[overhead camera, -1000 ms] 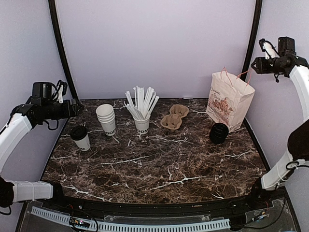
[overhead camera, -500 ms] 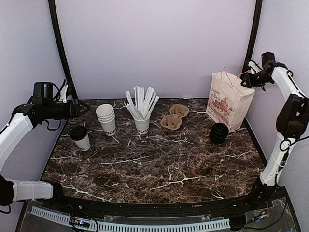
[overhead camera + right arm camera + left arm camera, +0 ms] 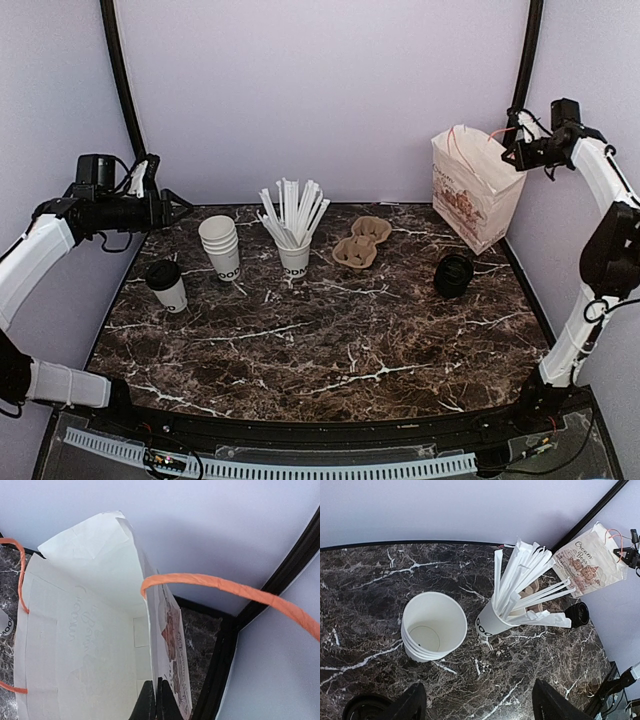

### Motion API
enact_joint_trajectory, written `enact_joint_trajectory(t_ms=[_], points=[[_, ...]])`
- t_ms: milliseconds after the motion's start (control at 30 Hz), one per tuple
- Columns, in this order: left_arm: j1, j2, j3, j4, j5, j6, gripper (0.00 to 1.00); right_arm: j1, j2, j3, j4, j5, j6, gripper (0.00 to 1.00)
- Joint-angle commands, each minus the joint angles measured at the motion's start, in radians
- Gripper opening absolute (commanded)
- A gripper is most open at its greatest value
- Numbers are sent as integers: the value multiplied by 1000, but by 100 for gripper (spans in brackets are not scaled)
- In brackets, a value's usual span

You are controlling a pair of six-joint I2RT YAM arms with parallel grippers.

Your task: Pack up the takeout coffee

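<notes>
- Since the earlier frame, the paper bag (image 3: 470, 190) has come up off its standing spot at the right rear and now hangs higher, tilted, with its top leaning toward the back wall. I cannot tell whether its lower corner still touches the bench (image 3: 350, 340).
- Right gripper (image 3: 512, 150) has swung in from the right wall to the bag's top edge. In the right wrist view its fingers are pressed together on the bag's side wall at the rim (image 3: 156, 700). An orange handle (image 3: 225, 587) arcs above.
- The bag mouth stands open in the right wrist view, and the inside shows only pale paper.
- Left gripper (image 3: 180, 208) has shifted slightly rightward over the bench's left rear corner. Its fingers are spread with nothing between them (image 3: 479, 685).
- The takeout coffee (image 3: 167, 285) stands upright near the left edge of the bench, black lid on, below and in front of the left gripper and apart from it. Only part of its lid (image 3: 367, 707) shows in the left wrist view.
- The stacked cups (image 3: 220, 245) stand just right of the coffee, with the straw cup (image 3: 293, 255) beside them toward centre.
- The cardboard cup carrier (image 3: 362, 243) lies right of the straw cup.
- A stack of black lids (image 3: 453, 275) sits on the bench below the raised bag.
</notes>
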Motion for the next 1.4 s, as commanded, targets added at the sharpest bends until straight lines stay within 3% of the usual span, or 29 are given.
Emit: enact_joint_trajectory(t_ms=[0,133,200,300,400,533,667,733,800,1000,1100,1233,1300,1367], points=[[2,-35,56,6,30,30,77,9,-227,-37,159,-130,-1,0],[3,-40,100,-49,-7,69,81,50,-383,-171,198,-249,-64,0],[2,-30,142,-102,-108,73,84,95,-454,-234,178,-281,-117,0],[3,-27,196,-132,-214,95,88,174,-500,-238,26,-377,-225,0],[4,-38,202,-110,-217,104,90,286,-522,-240,-146,-415,-309,0],[2,-24,231,-108,-191,122,89,502,-544,-288,-257,-285,-391,0],[2,-27,240,-80,73,132,84,627,-539,-356,-237,-206,-382,0],[0,-43,211,-14,197,103,75,680,-513,-366,-216,-214,-367,0],[-19,-72,184,39,227,98,71,738,-458,-337,-213,-222,-350,0],[-85,-112,174,-14,138,187,72,891,-219,-170,-258,-290,-301,0],[-90,-122,162,-53,92,188,77,964,-114,-102,-257,-252,-273,0],[-94,-186,120,-74,-54,209,96,981,18,-4,-277,-242,-271,0],[-96,-225,74,-45,-20,203,99,981,68,41,-290,-233,-272,1],[-96,-245,40,-6,65,174,99,981,100,92,-306,-232,-266,15]])
